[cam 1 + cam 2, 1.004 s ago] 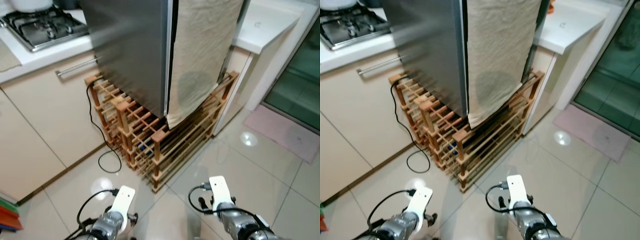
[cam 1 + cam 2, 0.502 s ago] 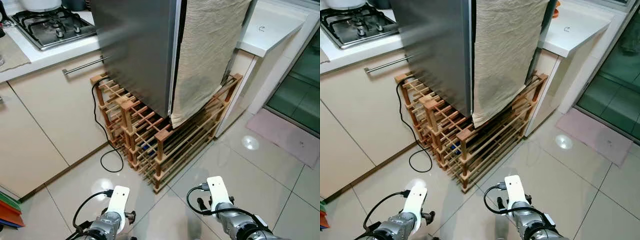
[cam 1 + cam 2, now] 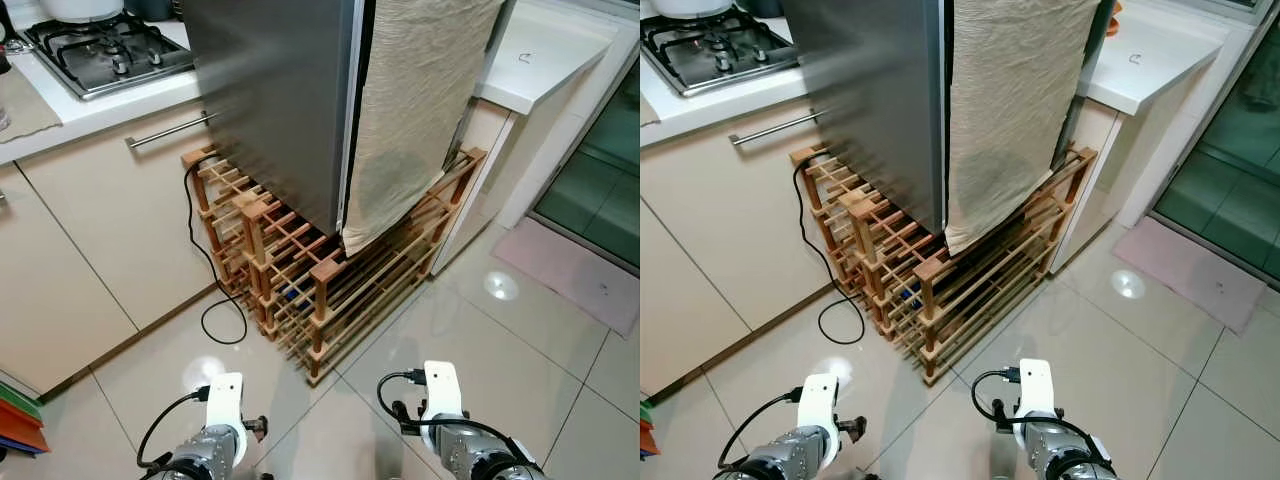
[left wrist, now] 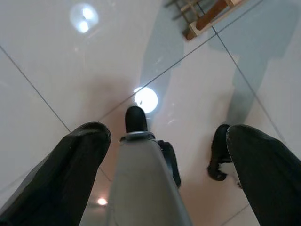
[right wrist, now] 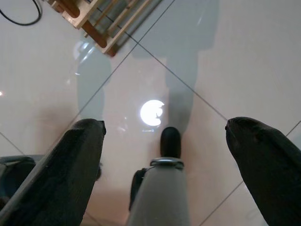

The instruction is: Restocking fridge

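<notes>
Silver arms, white wrist blocks, black cables, black jaws.

Home kitchen: hob (image 3: 105, 55), fridge (image 3: 280, 100)

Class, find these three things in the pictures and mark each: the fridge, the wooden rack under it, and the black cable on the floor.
fridge (image 3: 270, 100), left eye view, on its steel side panel.
wooden rack (image 3: 322, 300), left eye view, on its front corner post.
black cable (image 3: 205, 318), left eye view, on its floor loop.

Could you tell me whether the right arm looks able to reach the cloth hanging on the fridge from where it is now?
Probably not yet: the right gripper hangs low over the floor tiles, and the cloth hangs beyond the wooden rack.
</notes>
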Tool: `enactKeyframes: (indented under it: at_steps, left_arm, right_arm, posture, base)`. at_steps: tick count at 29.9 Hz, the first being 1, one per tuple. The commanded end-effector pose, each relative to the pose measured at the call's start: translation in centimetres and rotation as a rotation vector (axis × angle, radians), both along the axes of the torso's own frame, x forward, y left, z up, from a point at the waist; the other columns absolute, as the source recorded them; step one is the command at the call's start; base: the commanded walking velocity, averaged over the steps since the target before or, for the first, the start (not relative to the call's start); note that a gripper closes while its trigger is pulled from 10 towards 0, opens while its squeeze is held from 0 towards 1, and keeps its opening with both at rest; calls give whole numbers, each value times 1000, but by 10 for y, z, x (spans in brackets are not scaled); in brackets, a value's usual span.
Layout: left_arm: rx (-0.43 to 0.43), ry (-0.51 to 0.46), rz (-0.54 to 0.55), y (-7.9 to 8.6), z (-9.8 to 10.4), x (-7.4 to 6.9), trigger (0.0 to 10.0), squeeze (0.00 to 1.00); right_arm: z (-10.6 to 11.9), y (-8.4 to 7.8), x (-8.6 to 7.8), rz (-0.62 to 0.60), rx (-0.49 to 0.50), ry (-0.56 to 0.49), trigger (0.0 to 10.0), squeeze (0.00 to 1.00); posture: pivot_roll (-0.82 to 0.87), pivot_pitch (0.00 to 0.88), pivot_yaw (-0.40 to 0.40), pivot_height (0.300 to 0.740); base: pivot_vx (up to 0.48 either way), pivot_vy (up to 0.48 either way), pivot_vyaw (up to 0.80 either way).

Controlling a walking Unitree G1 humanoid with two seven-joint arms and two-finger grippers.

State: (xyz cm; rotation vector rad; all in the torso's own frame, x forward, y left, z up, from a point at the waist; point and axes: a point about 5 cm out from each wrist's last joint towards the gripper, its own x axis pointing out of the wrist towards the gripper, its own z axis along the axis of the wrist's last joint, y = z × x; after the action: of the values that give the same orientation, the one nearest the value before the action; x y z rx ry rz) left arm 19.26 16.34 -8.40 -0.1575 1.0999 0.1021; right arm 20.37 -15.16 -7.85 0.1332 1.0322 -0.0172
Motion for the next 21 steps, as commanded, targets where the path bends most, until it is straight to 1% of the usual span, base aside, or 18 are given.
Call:
enactKeyframes:
  at_steps: [1,3,6,10,17,21]
  left_arm:
    - [-18,15,60,0,0,0,10000,0]
    - [-54,53,146,0,-3,-6,10000,0]
    - [-60,57,152,-1,-3,-7,10000,0]
    - [-29,55,78,-1,-3,-6,10000,0]
    - [-26,56,85,-1,-2,-5,10000,0]
    - [-32,55,89,-2,-2,-4,10000,0]
  right_arm:
    - [0,-2,0,-37,20,6,10000,0]
    - [-1,0,-2,-123,77,19,10000,0]
    - [-1,1,-2,-130,83,21,10000,0]
    - [-1,1,-1,-121,85,21,10000,0]
    - [-1,1,-1,-127,88,26,10000,0]
    - [-1,1,-1,-151,93,25,10000,0]
  posture:
    - [-58,0,-14,730]
    - [-59,0,-13,730]
    - [-59,0,-12,730]
    - [-59,0,-7,730]
    - [-66,0,-7,730]
    - [-62,0,-9,730]
  base:
    - [0,0,0]
    - [0,0,0]
    - [0,0,0]
    - [0,0,0]
    - [0,0,0]
    - [0,0,0]
